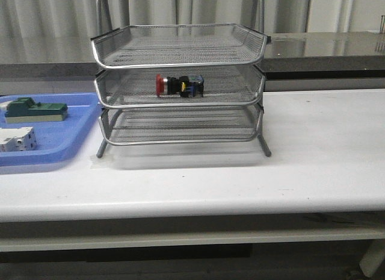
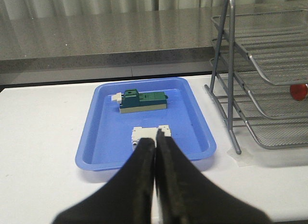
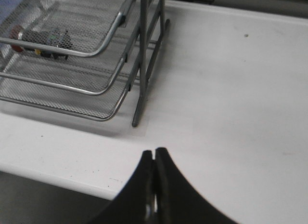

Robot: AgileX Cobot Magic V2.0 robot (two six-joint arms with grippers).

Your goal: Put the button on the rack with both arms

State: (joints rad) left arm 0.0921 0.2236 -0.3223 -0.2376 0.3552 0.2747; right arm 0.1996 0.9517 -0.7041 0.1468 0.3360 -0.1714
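Button (image 1: 179,85): lies on its side in the middle tier of the rack, red cap toward the left edge of the bench, black-and-blue body with a yellow spot toward the right; nothing grips it.
Rack (image 1: 180,63): three wire-mesh tiers in a metal frame, standing on the bench near its back edge, about midway along; top and bottom tiers hold nothing that shows.
Left gripper (image 2: 156,147): jaws pressed together with nothing between them, hanging over the near rim of the tray, well apart from the rack.
Right gripper (image 3: 154,159): jaws pressed together, holding nothing, above the front edge of the bench, off the rack's right front leg and not touching it.
Tray (image 1: 72,144): flat blue plastic, at the left edge of the bench, just beside the rack's left legs.
Green block (image 1: 35,110): green top on a beige base, lying toward the back of the tray.
White block (image 1: 17,139): lying toward the front of the tray, apart from the green one.
Bench (image 1: 313,153): white top, with a grey counter behind its back edge.
Writing: no brand, label or lettering can be read on any item.
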